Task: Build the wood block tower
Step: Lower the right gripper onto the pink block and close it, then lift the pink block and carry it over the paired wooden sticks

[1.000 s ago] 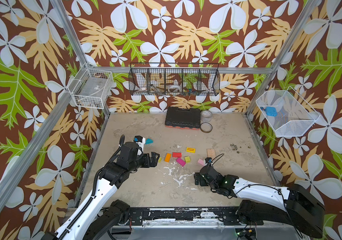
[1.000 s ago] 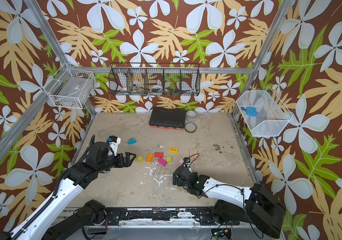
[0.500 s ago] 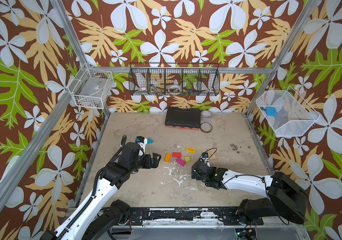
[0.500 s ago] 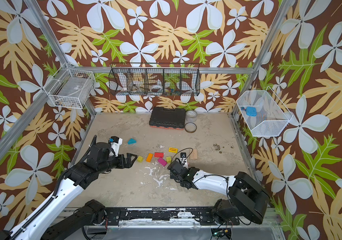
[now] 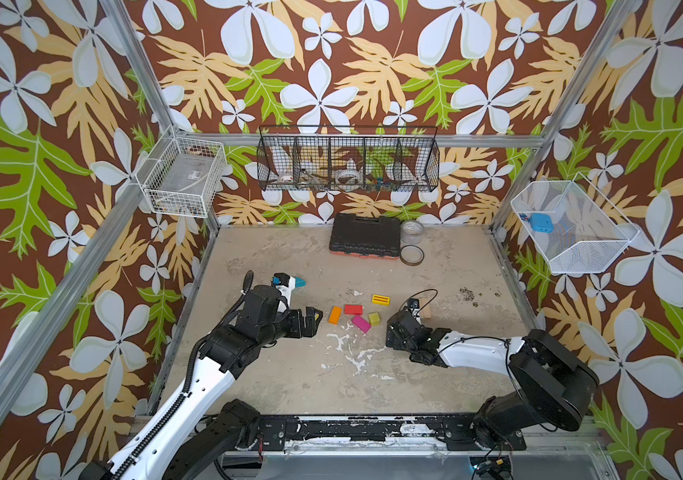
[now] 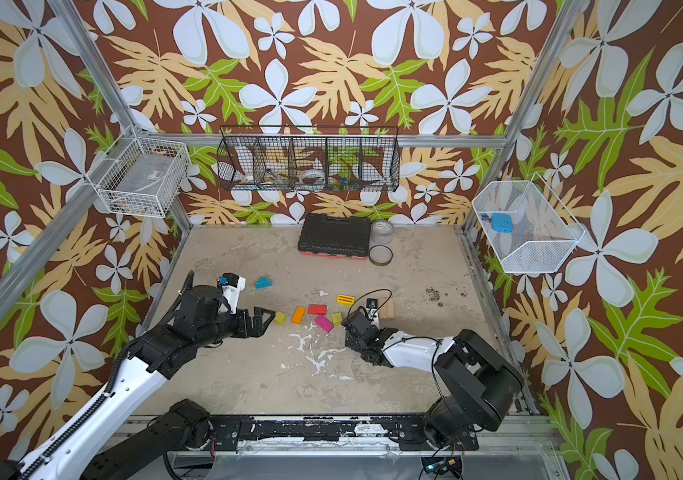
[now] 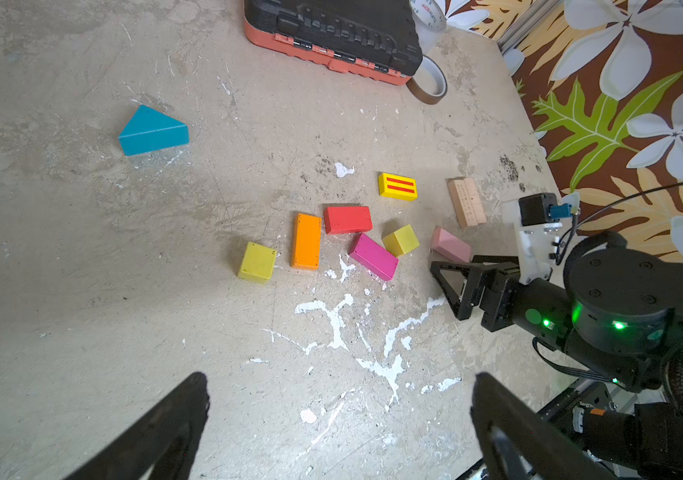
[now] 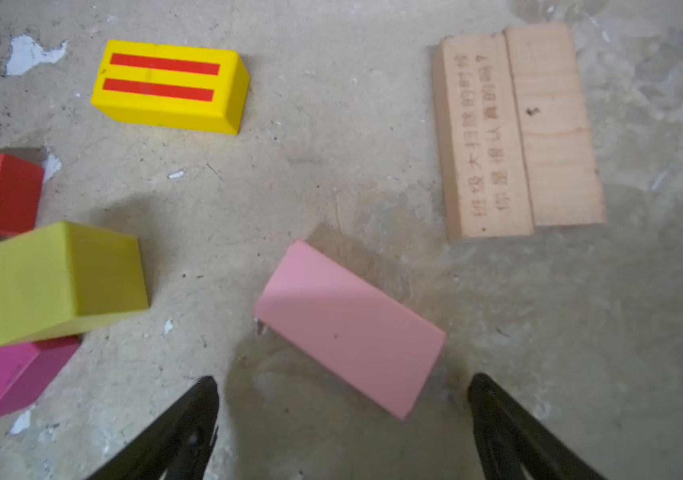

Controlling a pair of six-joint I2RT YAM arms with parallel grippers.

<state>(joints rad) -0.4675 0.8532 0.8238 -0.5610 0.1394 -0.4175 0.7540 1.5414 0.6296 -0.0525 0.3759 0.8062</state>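
Observation:
The wood blocks lie loose on the table and no tower stands in view. A teal wedge (image 7: 153,131) sits apart, far left. A yellow cube (image 7: 256,262), an orange brick (image 7: 306,241), a red brick (image 7: 347,219), a magenta brick (image 7: 374,256) and a second yellow cube (image 7: 401,240) cluster mid-table. Beyond them lie a striped yellow brick (image 8: 169,85) and two plain planks (image 8: 518,129) side by side. My right gripper (image 8: 342,380) is open low over the pink brick (image 8: 348,328), whose near corner lies between the fingers. My left gripper (image 7: 340,376) hovers open and empty beside the yellow cube (image 6: 279,318).
A black tool case (image 5: 364,241) and two tape rolls (image 5: 411,254) stand at the back of the table. Wire baskets hang on the walls, one holding a blue gadget (image 5: 538,222). White paint flecks mark the table in front of the blocks.
My right gripper has advanced toward the block cluster and now covers the pink brick in both top views. The left arm has barely moved.

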